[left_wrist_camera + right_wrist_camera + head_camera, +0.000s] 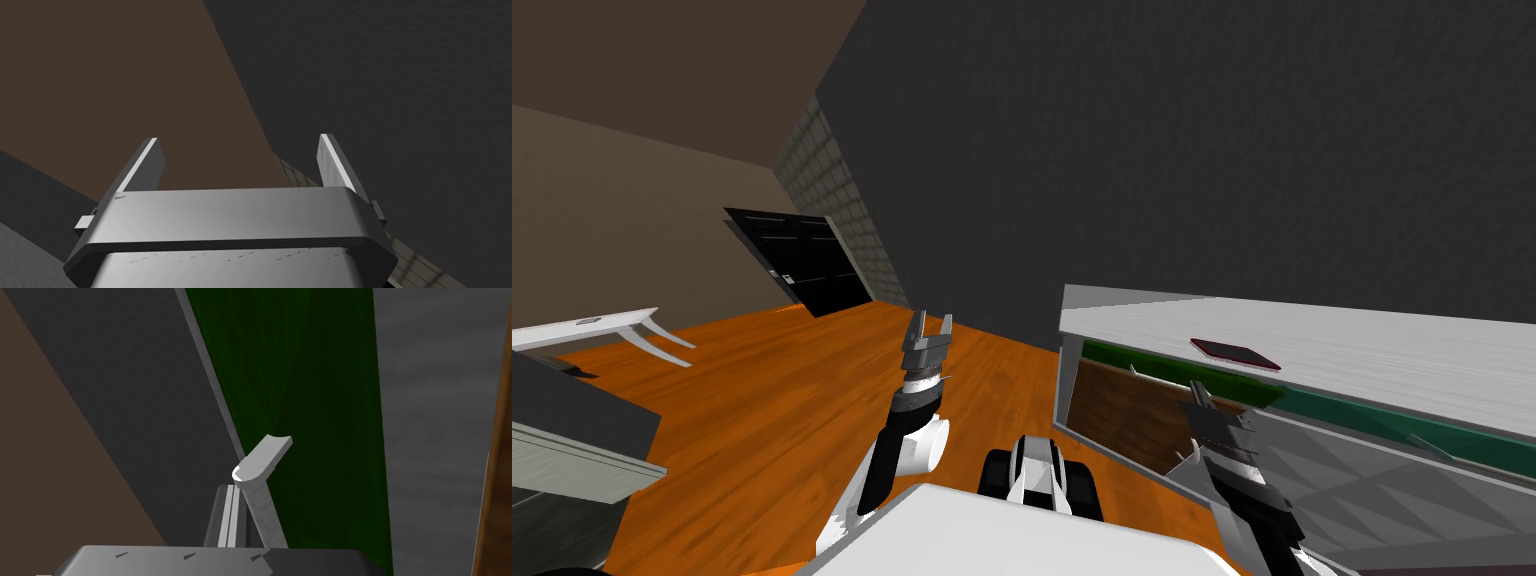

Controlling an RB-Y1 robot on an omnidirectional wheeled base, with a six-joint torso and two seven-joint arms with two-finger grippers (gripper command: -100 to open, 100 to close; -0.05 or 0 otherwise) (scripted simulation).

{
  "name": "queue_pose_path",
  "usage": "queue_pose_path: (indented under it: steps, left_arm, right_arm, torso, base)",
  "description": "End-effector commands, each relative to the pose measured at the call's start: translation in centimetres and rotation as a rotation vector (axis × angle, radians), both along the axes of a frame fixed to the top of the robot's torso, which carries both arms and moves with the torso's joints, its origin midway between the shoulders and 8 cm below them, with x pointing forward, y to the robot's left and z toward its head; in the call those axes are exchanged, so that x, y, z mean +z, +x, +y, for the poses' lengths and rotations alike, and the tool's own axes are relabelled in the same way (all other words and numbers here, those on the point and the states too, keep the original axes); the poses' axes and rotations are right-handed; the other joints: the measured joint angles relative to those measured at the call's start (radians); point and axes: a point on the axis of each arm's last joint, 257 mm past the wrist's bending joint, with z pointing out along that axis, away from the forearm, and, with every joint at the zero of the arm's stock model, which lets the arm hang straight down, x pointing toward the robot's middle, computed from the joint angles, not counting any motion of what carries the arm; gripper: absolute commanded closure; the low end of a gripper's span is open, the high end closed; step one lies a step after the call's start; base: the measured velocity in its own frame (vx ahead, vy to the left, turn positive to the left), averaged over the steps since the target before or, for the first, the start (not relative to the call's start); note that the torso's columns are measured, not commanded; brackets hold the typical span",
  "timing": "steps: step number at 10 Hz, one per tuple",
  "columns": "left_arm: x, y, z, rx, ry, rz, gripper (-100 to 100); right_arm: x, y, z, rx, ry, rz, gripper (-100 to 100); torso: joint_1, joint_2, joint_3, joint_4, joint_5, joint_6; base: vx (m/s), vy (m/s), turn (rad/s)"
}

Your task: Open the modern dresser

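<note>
Nearest to me, the right gripper (230, 489) was at the front of the modern dresser (1392, 350), on my right. Its two fingers were pressed close together, and a grey bent handle (262, 463) stood directly against them; I could not tell if the handle was really clamped. Behind the handle was a dark green drawer front of the dresser, showing under the pale grey top. Below it was a brown wooden panel (1122, 410), and to the right a grey faceted front (1362, 480). A flat dark red thing (1234, 352) lay on the top.

To the left, the left gripper (933, 325) was raised over the orange floor (762, 400), its fingers wide apart and holding nothing. Farther left stood a white table (602, 325). Far behind was a black door (807, 260) beside a dark grey wall (1162, 150).
</note>
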Motion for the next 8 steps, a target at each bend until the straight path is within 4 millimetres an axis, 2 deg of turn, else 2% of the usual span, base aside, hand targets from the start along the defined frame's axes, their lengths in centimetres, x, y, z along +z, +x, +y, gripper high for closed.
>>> queue_pose_path:
  steps: [1,6,8]
  left_arm:
    - [0.0,0.0,0.0,0.0,0.0,0.0,0]
    - [0.0,0.0,0.0,0.0,0.0,0.0,0]
    - [0.0,0.0,0.0,0.0,0.0,0.0,0]
  right_arm:
    - [-1.9,-0.1,1.3,0.007,0.05,0.03,-100]
    - [-3.4,0.0,3.0,0.006,0.114,0.036,-100]
    - [-3.4,0.0,3.0,0.006,0.114,0.036,-100]
  torso:
    - [-0.001,0.0,-0.001,0.0,0.0,0.001]
    - [0.0,-0.005,-0.002,-0.004,-0.003,-0.002]
    - [0.0,-0.005,-0.003,-0.003,-0.002,-0.001]
  base:
    - [0.004,0.008,-0.007]
    - [0.001,0.003,-0.001]
    - [0.0,0.01,0.007]
